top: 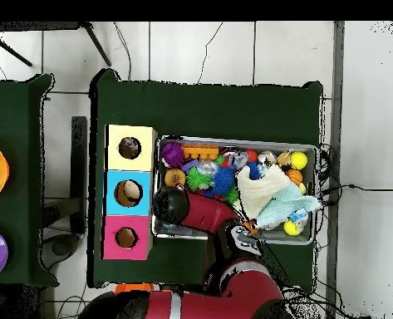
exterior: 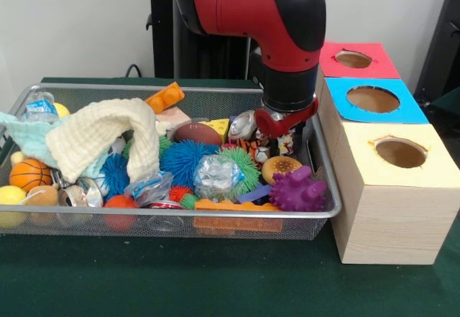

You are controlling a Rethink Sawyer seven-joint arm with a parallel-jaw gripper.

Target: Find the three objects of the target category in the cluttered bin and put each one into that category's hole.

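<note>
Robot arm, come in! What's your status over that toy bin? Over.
Gripper down at the bin's box-side end, grip state unreadable. No rope toy in sight. Clutter: cream cloth draped over toys, purple spiky ball near corner.

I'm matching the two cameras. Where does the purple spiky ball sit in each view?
Front view: the purple spiky ball lies in the bin's near right corner, beside the yellow-topped box.
Overhead view: the ball lies in the bin's upper left corner.
Shared landmark: the yellow-topped box, right beside it in both.
</note>
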